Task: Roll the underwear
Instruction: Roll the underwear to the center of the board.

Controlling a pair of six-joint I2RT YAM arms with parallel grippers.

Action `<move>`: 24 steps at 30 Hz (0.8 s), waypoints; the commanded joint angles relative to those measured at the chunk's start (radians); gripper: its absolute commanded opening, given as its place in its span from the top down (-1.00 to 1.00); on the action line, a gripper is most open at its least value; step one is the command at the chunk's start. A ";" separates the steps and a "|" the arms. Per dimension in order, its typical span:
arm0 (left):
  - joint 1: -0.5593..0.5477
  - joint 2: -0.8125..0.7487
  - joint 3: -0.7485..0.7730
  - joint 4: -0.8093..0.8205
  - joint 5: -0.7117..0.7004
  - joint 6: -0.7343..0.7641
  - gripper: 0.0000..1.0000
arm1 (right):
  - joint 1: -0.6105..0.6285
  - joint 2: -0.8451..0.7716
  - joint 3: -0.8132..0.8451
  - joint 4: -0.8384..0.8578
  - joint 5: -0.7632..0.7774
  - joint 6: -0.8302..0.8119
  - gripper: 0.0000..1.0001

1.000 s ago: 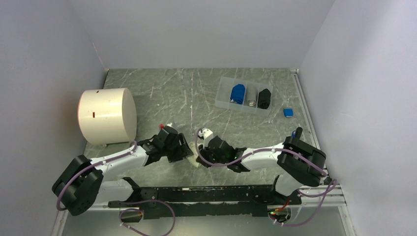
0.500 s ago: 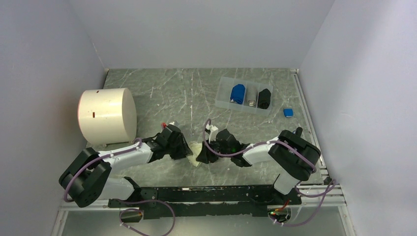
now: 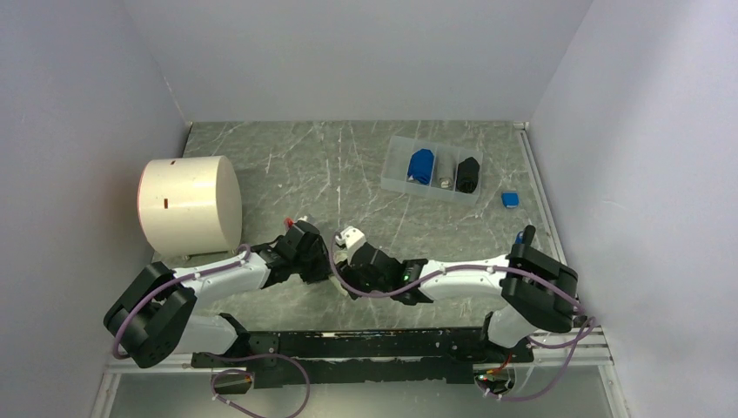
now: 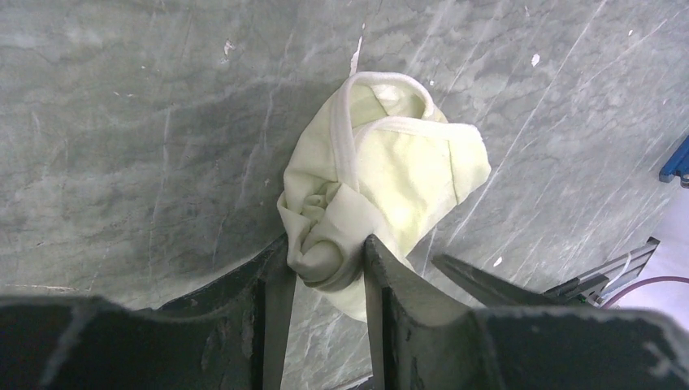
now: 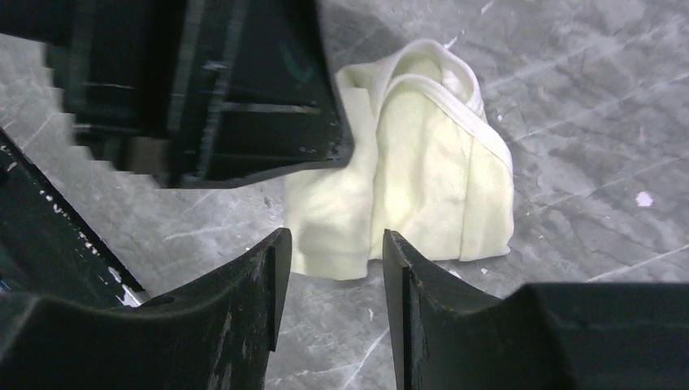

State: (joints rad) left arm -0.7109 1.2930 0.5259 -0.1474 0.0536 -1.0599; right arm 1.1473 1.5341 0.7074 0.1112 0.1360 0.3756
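The cream-yellow underwear (image 4: pixel 390 179) lies bunched on the grey marble table, one end wound into a tight roll. My left gripper (image 4: pixel 325 260) is shut on that rolled end, a finger on each side. My right gripper (image 5: pixel 335 244) stands open with the cloth's (image 5: pixel 422 187) near edge between its fingertips. From above, the left gripper (image 3: pixel 322 264) and the right gripper (image 3: pixel 342 266) meet at the table's middle front and hide the cream garment. The blue underwear (image 3: pixel 421 165) sits rolled in a clear tray.
A big cream cylinder (image 3: pixel 190 205) lies on its side at the left. The clear divided tray (image 3: pixel 393 180) at the back right also holds a black roll (image 3: pixel 468 174). A small blue block (image 3: pixel 510 199) lies beside it. A black rail (image 3: pixel 348 344) runs along the near edge.
My right gripper has opened, let go of the cream cloth and shifted left. My left gripper has closed on the rolled end. The cloth, visible from above half a second ago, is now covered.
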 commanded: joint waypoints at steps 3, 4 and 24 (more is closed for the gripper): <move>-0.002 -0.017 -0.004 -0.031 -0.027 -0.012 0.20 | 0.096 -0.053 0.061 -0.031 0.184 -0.080 0.01; -0.002 -0.018 -0.005 -0.028 -0.027 -0.015 0.20 | 0.101 -0.052 0.059 -0.018 0.181 -0.076 0.00; -0.001 -0.047 0.002 -0.059 -0.044 -0.039 -0.36 | 0.096 0.087 0.025 0.082 0.133 -0.086 0.71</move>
State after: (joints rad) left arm -0.7105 1.2869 0.5255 -0.1726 0.0391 -1.0824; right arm 1.2789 1.6669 0.7948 0.1345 0.3580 0.2810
